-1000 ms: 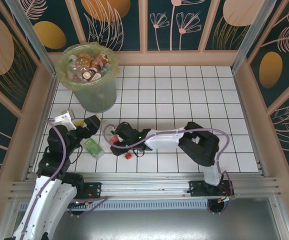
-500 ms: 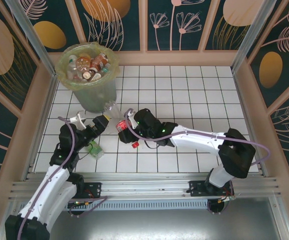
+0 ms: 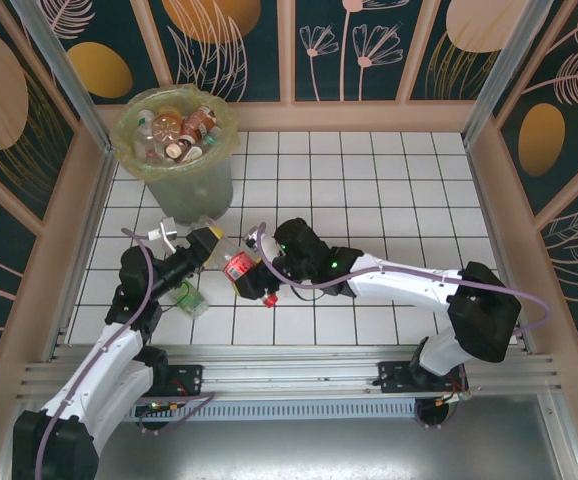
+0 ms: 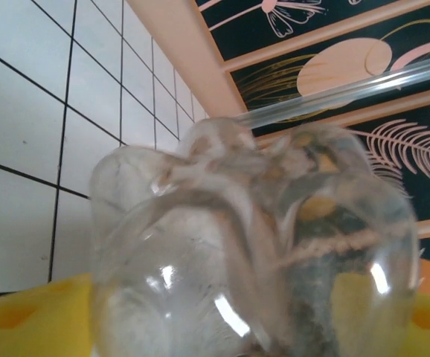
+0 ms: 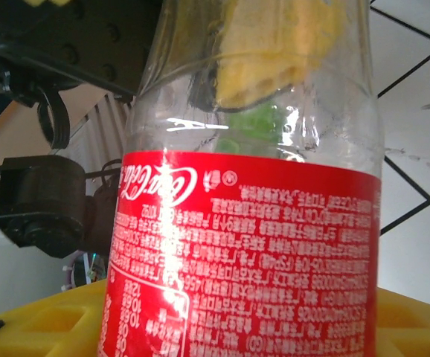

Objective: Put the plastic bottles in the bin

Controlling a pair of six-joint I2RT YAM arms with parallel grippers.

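Observation:
A clear plastic bottle with a red label (image 3: 239, 264) hangs above the tiles between my two grippers. My right gripper (image 3: 256, 268) is shut on its labelled middle (image 5: 245, 238), with yellow fingers (image 5: 36, 323) on both sides. My left gripper (image 3: 212, 245) is closing on the bottle's clear lobed base (image 4: 252, 245), and its yellow fingers (image 4: 29, 320) are on either side of it. The bin (image 3: 199, 195), lined with a yellow-green bag, stands at the back left just beyond the left gripper and holds several bottles (image 3: 174, 135). Another bottle with a green label (image 3: 187, 294) lies on the tiles under the left arm.
A small red cap (image 3: 269, 299) sits on the neck of the held bottle, just beyond the right gripper. Peach-framed patterned walls (image 3: 269, 115) enclose the floor on three sides. The right arm (image 3: 409, 283) stretches across the front centre.
My left gripper moved down to the bottle's base and went from wide open to closing round it. The right gripper carried the bottle up, still gripping it.

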